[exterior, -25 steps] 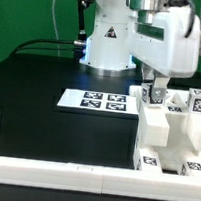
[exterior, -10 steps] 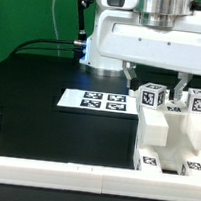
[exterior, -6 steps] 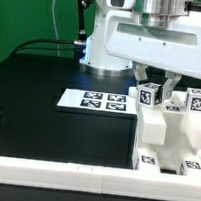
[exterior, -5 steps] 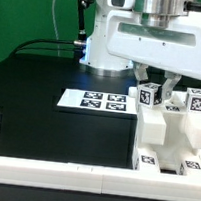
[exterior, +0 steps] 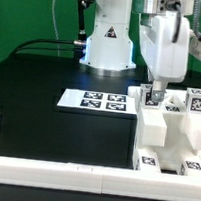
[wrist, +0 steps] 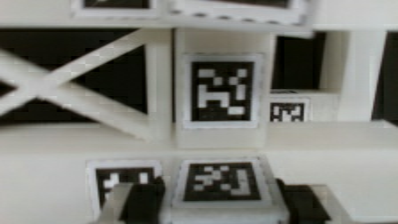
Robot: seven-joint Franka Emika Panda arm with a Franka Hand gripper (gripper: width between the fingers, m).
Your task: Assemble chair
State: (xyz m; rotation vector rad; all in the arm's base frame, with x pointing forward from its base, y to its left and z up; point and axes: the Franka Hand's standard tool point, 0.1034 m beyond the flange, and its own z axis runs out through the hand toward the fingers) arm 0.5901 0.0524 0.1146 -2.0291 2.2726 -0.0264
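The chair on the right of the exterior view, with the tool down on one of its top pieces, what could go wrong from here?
1. The tool sits closed on a small white tagged block atop the blocky white plastic chair assembly; a twist or lift might loosen the joined parts.
2. Another tagged block stands close beside it, so the wide wrist could knock it.
3. The flat white marker board lies nearby; a dropped block might land on it.
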